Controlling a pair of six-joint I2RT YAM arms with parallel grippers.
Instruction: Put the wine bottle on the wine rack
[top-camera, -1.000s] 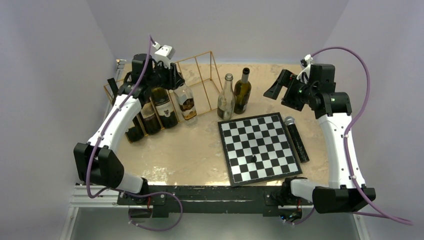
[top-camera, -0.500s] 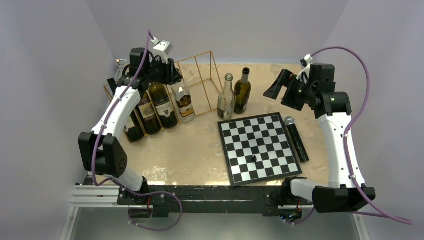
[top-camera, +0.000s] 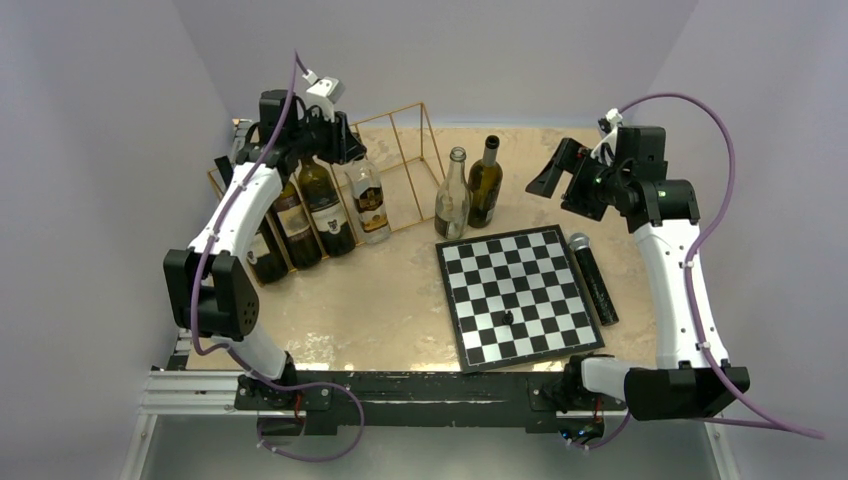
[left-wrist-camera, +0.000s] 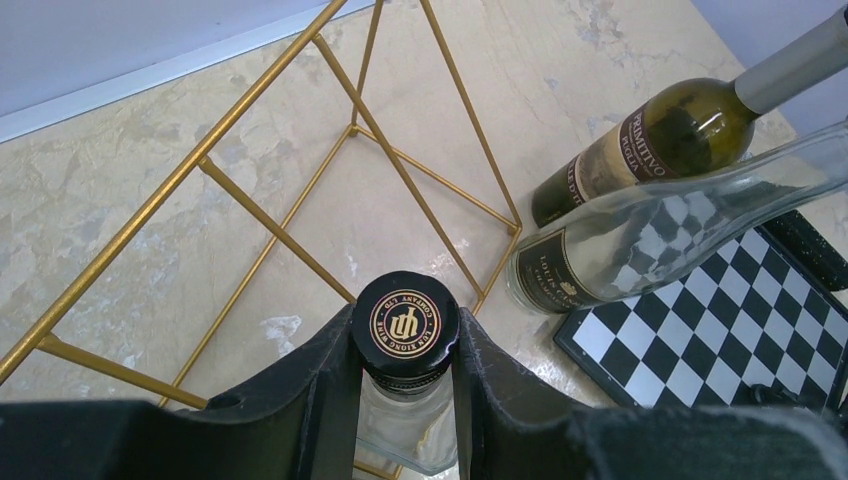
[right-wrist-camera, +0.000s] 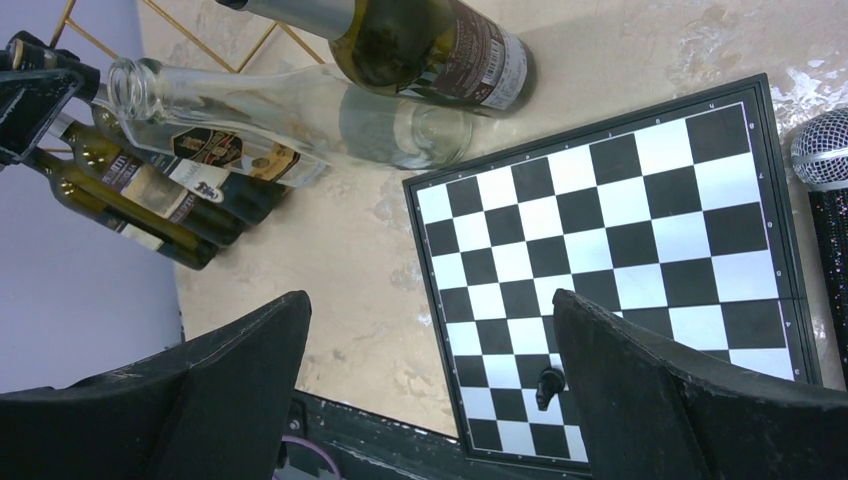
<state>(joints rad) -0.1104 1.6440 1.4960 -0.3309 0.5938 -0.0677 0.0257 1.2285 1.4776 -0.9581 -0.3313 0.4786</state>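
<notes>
The gold wire wine rack (top-camera: 412, 150) stands at the back left, with its slots also in the left wrist view (left-wrist-camera: 300, 180). Three dark bottles (top-camera: 300, 215) lean in its left slots. My left gripper (top-camera: 335, 140) is shut on the black cap (left-wrist-camera: 405, 325) of a clear wine bottle (top-camera: 368, 205), which leans in the fourth slot. A clear bottle (top-camera: 452, 195) and a dark green bottle (top-camera: 485, 182) stand upright right of the rack. My right gripper (top-camera: 553, 170) is open and empty, high above the table's right side.
A black-and-white chessboard (top-camera: 515, 295) with one black piece (top-camera: 507, 318) lies at centre right. A black microphone (top-camera: 592, 275) lies along its right edge. The rack's two right slots (top-camera: 425, 160) hold nothing.
My left arm has moved back a little, still holding the clear bottle in its slot. My right arm shifted slightly.
</notes>
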